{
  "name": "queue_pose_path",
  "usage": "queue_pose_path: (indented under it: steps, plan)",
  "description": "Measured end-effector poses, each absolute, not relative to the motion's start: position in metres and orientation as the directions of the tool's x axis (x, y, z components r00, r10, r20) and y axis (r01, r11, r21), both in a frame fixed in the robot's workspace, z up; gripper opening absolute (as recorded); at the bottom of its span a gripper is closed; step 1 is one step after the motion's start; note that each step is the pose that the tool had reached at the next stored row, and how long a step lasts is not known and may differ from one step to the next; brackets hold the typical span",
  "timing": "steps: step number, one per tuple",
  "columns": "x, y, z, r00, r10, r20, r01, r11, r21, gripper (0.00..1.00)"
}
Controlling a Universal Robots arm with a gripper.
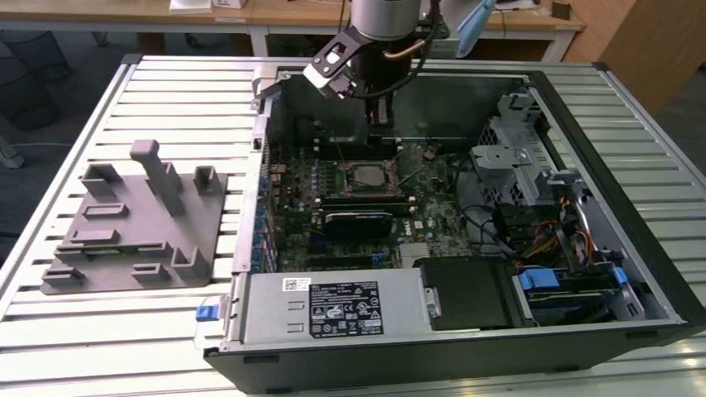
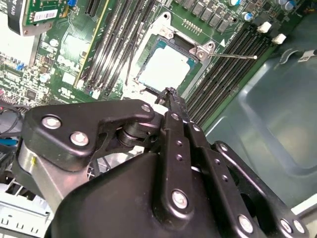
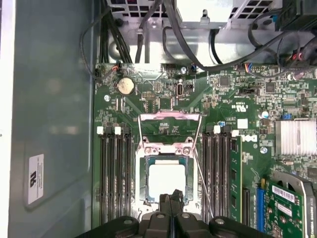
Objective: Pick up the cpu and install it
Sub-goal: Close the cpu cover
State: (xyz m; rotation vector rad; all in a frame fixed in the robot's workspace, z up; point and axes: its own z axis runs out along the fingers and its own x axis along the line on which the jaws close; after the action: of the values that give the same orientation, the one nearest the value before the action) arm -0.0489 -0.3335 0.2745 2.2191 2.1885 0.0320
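Exterior view: an open computer case (image 1: 640, 198) lies on a slatted table (image 1: 99, 347). A grey plastic tray (image 1: 121, 240) stands beside the case, toward the exterior view's left. The gripper (image 1: 381, 128) hangs inside the case above the motherboard (image 1: 431, 215), near the socket (image 1: 327, 178), and the cpu (image 1: 355, 176) sits in that socket. Second wrist view: the fingers (image 2: 176, 129) are pressed together with nothing between them. Their tips are well above the cpu (image 2: 166, 67), which lies flat within the socket frame (image 2: 200, 52). First wrist view: the gripper (image 3: 171, 198) is clenched and empty well above the cpu (image 3: 166, 181). The socket's hinged cover (image 3: 168, 130) stands open, with memory slots (image 3: 115, 173) on either side.
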Motion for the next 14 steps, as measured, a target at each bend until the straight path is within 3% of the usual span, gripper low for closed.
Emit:
queue_pose_path:
  steps: [14]
  plan:
    - [-0.033,-0.34,0.275,0.014,1.0,-0.003,0.999,-0.014,0.032,0.11]
